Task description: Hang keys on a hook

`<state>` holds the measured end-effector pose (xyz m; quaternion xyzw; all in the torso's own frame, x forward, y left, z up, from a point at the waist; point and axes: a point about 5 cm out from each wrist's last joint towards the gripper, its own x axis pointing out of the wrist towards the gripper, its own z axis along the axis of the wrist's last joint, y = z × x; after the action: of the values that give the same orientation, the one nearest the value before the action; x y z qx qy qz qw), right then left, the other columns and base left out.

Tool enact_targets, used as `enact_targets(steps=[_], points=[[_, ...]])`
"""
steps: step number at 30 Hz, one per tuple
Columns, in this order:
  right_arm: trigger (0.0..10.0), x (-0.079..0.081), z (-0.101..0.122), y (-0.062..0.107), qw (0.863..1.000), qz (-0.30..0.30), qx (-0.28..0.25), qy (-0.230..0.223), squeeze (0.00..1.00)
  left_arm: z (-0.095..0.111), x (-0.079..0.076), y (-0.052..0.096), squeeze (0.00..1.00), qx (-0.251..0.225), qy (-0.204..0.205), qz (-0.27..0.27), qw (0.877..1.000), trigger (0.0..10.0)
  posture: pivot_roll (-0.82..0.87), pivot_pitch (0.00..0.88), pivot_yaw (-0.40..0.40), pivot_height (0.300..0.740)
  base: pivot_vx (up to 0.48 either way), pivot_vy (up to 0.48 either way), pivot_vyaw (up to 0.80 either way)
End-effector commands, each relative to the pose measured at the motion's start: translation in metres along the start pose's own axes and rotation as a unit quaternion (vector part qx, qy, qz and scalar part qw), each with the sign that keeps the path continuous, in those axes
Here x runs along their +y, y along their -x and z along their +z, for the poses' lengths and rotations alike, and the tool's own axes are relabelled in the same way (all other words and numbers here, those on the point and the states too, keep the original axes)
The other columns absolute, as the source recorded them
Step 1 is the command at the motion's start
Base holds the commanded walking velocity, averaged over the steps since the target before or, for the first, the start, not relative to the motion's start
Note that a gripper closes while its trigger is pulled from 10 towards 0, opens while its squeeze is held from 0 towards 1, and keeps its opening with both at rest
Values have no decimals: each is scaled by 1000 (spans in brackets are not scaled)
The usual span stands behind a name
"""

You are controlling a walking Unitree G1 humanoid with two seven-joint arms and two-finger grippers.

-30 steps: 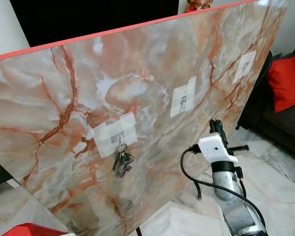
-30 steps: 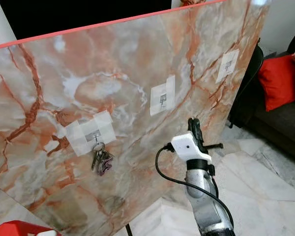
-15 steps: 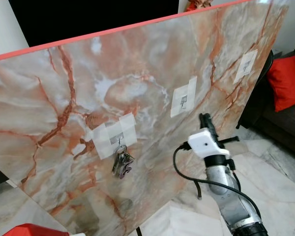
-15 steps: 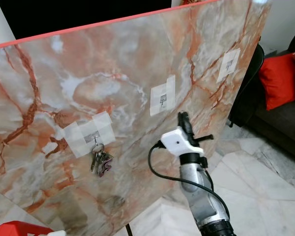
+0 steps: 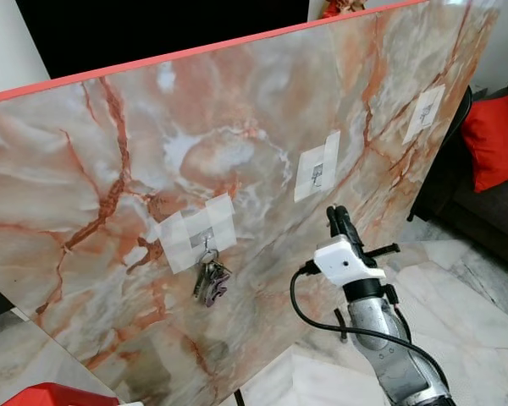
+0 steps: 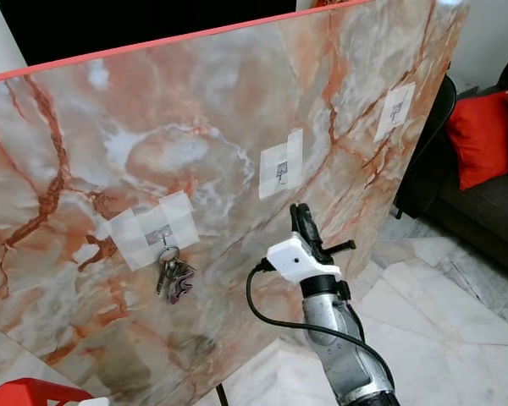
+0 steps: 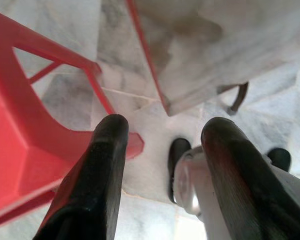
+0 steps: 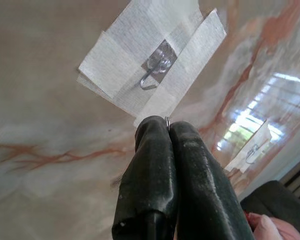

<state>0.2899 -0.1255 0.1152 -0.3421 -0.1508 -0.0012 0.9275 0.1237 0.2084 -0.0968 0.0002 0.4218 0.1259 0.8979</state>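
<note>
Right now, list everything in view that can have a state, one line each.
keys: hanging from the left hook, against the marble board
left hook: taped on, occupied
middle hook: taped on, empty
far hook: taped on, empty
right gripper: fingers shut, raised with its tips near the middle hook
left gripper: fingers open, holding nothing, hanging over the floor

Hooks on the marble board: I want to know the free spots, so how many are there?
3. Left hook holds the keys; middle hook, bare, sits above the right gripper; right hook, bare, is near the red cushion.
</note>
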Motion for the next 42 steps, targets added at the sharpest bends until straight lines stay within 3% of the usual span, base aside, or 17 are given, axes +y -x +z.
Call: enact_targets(steps=[1,6,9,15,18,32,42], points=[[10000,-7,4,-7,1000,-13,-11,6,0,-1,1,0,0,5,5,2,1000,10000,27,0,-17,740,0,0,0],[10000,-9,6,-9,1000,-14,-16,9,0,0,5,0,0,4,0,10,1000,10000,32,0,-19,740,0,0,0],[10000,-8,5,-8,1000,-12,-15,9,0,0,15,0,0,0,0,40,999,10000,32,0,-18,740,0,0,0],[10000,-7,4,-6,1000,-9,-14,12,0,11,64,-2,0,18,-18,119,993,10000,32,0,-15,740,0,0,0],[10000,-8,5,-8,1000,-12,-15,14,0,16,72,-3,0,12,-10,121,993,10000,34,0,-16,740,0,0,0],[10000,-16,8,-26,998,-25,-37,36,0,15,71,-4,0,24,-4,97,995,10000,32,0,-16,740,0,0,0],[10000,-13,12,-35,998,-14,-47,35,0,12,74,-2,0,32,-2,97,995,10000,33,0,-14,740,0,0,0]])
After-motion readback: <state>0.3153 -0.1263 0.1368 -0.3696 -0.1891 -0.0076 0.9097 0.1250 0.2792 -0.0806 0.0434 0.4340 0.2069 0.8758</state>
